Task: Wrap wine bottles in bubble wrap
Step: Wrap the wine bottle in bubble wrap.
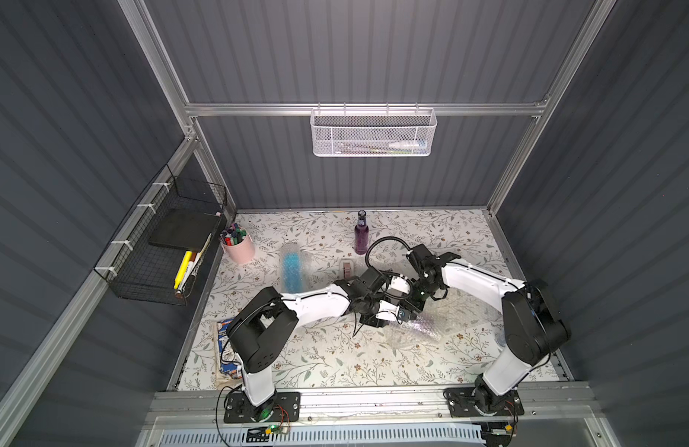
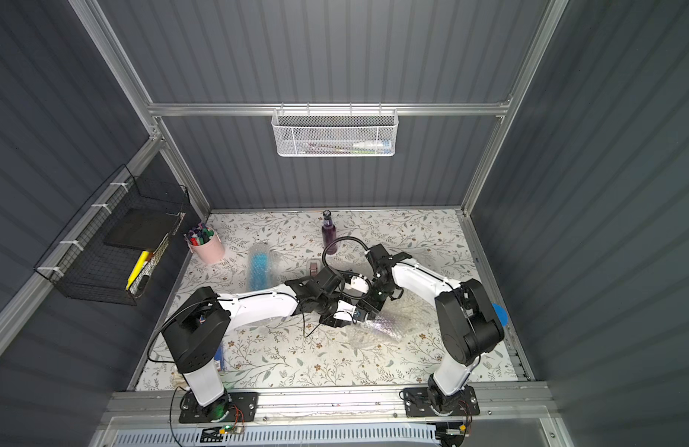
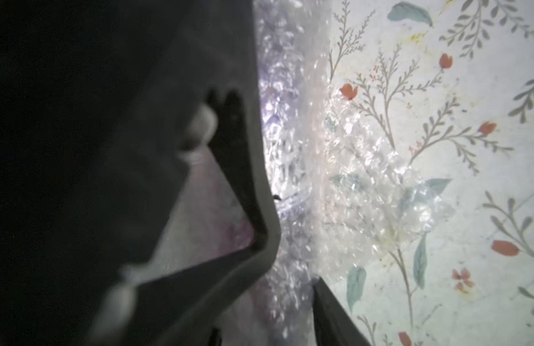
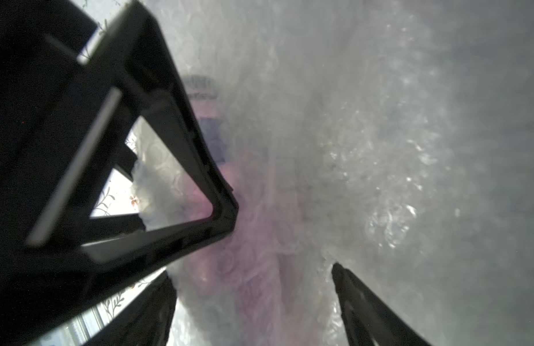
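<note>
Bubble wrap (image 3: 364, 179) slick, soft over fragile purple bottle (image 4: 253, 269) | left gripper (image 3: 295, 254) pinches the wrap, right gripper (image 4: 283, 239) spread | I'd hold mid-body.

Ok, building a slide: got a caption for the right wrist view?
Right gripper open astride a purple bottle rolled in bubble wrap.
</note>
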### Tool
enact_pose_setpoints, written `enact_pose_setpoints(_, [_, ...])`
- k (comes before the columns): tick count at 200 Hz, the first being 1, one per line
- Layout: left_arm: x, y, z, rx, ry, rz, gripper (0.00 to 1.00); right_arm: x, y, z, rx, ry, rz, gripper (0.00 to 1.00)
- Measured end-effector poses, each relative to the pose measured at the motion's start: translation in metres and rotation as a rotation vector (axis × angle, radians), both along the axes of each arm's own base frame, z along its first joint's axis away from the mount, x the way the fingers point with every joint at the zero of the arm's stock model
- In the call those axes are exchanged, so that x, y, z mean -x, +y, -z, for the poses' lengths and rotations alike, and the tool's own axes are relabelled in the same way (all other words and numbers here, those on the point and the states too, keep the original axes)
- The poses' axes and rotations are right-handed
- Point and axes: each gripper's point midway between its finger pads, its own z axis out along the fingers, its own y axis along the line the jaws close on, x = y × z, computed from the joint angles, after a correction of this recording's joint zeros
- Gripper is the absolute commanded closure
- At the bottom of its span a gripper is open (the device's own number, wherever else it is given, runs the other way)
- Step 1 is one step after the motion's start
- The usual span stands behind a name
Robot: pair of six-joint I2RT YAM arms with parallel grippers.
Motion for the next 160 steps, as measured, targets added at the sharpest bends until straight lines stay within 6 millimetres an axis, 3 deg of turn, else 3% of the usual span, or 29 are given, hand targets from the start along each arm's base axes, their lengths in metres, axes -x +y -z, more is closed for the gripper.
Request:
enact_pose_setpoints(34, [-0.003,0.016,0.029,-0.087,0.061,-0.056,0.52,0.000,-0.015,-0.030,-0.004,-0.094,0.048,0.14])
enact_pose_setpoints(60, [-0.006,0.021,0.035,-0.106,0.076,-0.086,0.52,0.004,-0.028,-0.040,0.008,-0.165,0.080,0.14])
enact_pose_setpoints(129, [-0.020,0.022,0.030,-0.102,0.119,-0.178,0.52,0.046,-0.050,-0.043,0.004,-0.278,0.046,0.12])
enact_pose_setpoints(160, [-0.021,0.020,0.033,-0.110,0.165,-0.185,0.52,0.067,-0.048,-0.030,-0.028,-0.374,-0.058,0.11])
